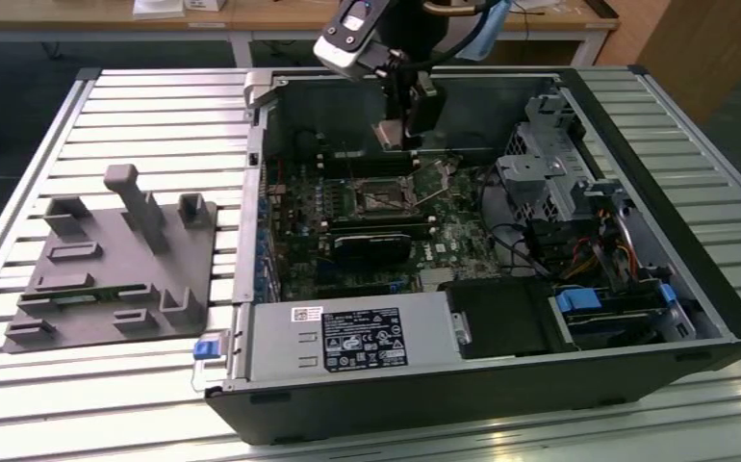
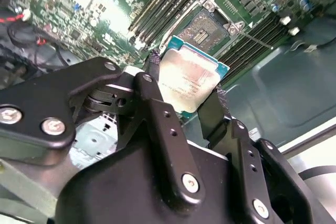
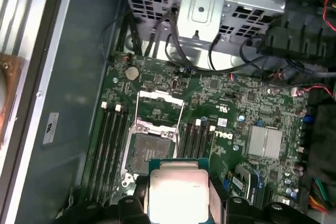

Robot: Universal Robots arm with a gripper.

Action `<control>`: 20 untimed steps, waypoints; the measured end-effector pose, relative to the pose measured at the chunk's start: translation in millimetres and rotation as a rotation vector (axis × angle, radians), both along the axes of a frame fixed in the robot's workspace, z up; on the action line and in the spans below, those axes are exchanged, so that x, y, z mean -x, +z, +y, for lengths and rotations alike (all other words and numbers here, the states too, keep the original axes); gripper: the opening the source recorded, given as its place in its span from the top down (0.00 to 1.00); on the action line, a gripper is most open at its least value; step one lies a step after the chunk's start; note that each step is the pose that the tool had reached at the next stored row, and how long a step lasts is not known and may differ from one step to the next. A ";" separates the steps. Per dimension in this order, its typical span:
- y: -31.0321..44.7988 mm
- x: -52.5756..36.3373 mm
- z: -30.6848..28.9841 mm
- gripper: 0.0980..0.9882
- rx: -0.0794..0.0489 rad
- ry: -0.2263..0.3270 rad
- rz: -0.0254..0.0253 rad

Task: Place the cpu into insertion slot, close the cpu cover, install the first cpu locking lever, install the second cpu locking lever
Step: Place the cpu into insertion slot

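My gripper [image 1: 403, 133] hangs inside the open computer case, above the far part of the motherboard, shut on the cpu [image 1: 388, 136]. In both wrist views the cpu [image 2: 191, 80] [image 3: 177, 188] is a pale silvery square held by its edges between the two black fingers [image 2: 152, 66]. The insertion slot [image 3: 144, 152] [image 2: 206, 30] [image 1: 377, 196] lies below it on the green board, dark and uncovered. The cpu cover [image 3: 160, 107] is swung open beyond the slot. A thin locking lever [image 1: 439, 186] [image 2: 260, 39] stands raised beside the slot.
Memory slots [image 3: 107, 145] flank the slot. A long black card [image 1: 373, 243], the grey power supply [image 1: 344, 339] and a metal drive cage [image 1: 553, 183] with cables crowd the case. A grey fixture block [image 1: 114, 260] sits on the slatted table at the exterior view's left.
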State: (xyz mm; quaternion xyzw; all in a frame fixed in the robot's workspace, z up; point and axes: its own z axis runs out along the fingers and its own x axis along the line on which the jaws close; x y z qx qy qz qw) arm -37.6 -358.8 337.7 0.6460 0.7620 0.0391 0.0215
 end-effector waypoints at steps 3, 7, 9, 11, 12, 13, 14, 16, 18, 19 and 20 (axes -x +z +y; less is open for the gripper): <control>-3.9 0.1 3.1 0.51 -0.002 -0.007 0.0034; -9.2 0.0 9.5 0.51 -0.001 -0.022 0.0093; -12.2 0.0 9.8 0.51 -0.002 -0.050 0.0108; -15.1 0.0 10.0 0.51 -0.002 -0.078 0.0119; -16.6 0.0 10.2 0.51 -0.002 -0.089 0.0127; -18.1 0.0 11.0 0.51 -0.001 -0.095 0.0142; -19.6 0.0 12.4 0.51 -0.001 -0.097 0.0159; -22.9 0.0 16.9 0.51 -0.001 -0.097 0.0193; -26.1 0.0 22.0 0.51 -0.001 -0.098 0.0234; -27.9 0.0 24.1 0.51 -0.001 -0.100 0.0259; -29.6 0.0 25.6 0.51 -0.001 -0.104 0.0284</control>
